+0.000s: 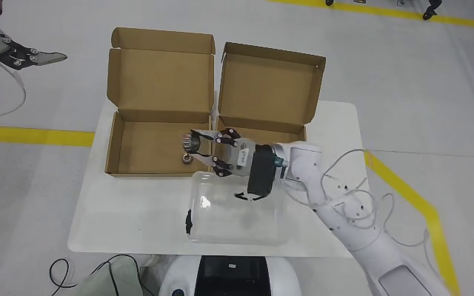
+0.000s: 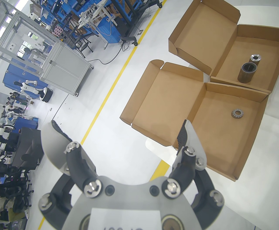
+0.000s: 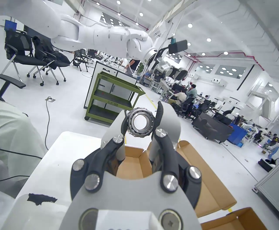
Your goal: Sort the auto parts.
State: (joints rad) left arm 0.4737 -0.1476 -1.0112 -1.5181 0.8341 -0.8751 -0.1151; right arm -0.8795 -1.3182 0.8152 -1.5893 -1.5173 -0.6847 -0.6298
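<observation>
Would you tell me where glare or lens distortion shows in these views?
Right wrist view: ceiling lamps glare, and wide-angle bending curves the beams above the bearing held by the right gripper. Top view: the clear bin nearly vanishes against the white table.

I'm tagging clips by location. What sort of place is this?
Probably a large robotics lab or workshop hall: it has a yellow floor line, blue racks of equipment and a green trolley.

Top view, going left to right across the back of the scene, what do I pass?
Left claw → left cardboard box → right cardboard box.
</observation>
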